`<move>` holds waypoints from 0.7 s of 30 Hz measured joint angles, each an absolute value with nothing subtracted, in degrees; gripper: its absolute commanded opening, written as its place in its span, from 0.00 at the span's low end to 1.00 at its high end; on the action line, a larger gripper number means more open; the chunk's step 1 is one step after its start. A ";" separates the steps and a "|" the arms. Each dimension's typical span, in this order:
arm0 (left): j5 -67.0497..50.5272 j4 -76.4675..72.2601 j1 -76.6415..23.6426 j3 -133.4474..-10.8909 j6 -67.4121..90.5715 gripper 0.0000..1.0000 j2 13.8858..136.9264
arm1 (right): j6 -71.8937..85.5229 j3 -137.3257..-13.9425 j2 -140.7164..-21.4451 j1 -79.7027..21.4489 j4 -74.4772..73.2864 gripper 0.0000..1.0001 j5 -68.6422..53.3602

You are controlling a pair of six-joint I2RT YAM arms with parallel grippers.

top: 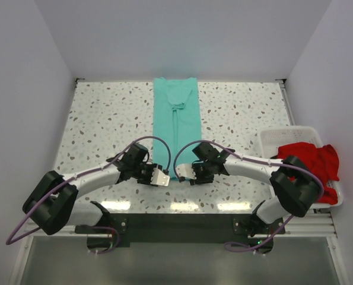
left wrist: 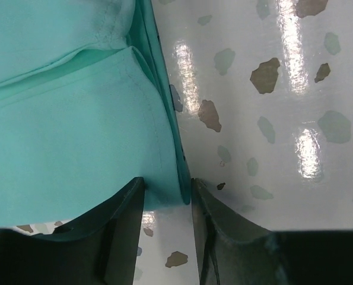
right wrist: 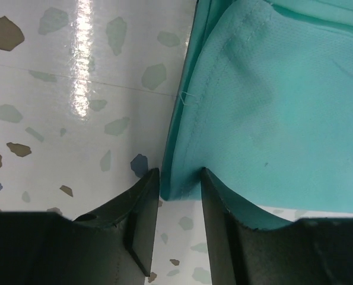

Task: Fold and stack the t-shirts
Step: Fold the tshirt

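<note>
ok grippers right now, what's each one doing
Left gripper: closing on a near corner of the green shirt.
Right gripper: closing on the shirt's other near corner.

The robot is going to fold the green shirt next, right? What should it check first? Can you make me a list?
1. The left gripper has a near corner of the teal t-shirt between its fingers: ok.
2. The right gripper has the other near corner between its fingers: ok.
3. Both grippers pinch the cloth firmly: not yet.
4. The shirt lies in a straight strip with its sleeves folded in: ok.
5. The two grippers sit level with each other at the near hem: ok.
6. The red t-shirt is out of the way, in the white basket: ok.
</note>
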State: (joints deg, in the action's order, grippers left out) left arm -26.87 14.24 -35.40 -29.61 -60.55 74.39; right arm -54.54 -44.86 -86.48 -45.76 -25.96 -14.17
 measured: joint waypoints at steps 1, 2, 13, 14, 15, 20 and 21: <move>-26.92 14.09 -35.40 -29.89 -60.71 0.39 74.89 | -54.61 -44.86 -86.65 -45.76 -25.43 0.36 -14.17; -27.03 13.80 -35.40 -30.13 -60.80 0.34 75.37 | -54.68 -44.86 -86.72 -45.76 -25.06 0.30 -14.17; -26.83 15.92 -35.44 -31.81 -61.71 0.00 76.20 | -54.89 -44.66 -86.59 -45.82 -23.51 0.00 -13.61; -26.94 16.97 -35.46 -32.49 -61.47 0.00 75.81 | -54.78 -44.66 -86.06 -45.84 -24.14 0.00 -13.58; -27.24 18.11 -35.51 -33.23 -61.10 0.00 75.26 | -54.72 -44.66 -85.43 -45.87 -24.82 0.00 -13.61; -28.64 23.62 -38.15 -36.23 -60.47 0.00 70.35 | -54.13 -45.17 -78.43 -47.53 -30.06 0.00 -14.00; -28.82 24.88 -39.33 -36.23 -60.36 0.00 68.73 | -53.84 -45.23 -76.97 -48.53 -31.11 0.00 -14.15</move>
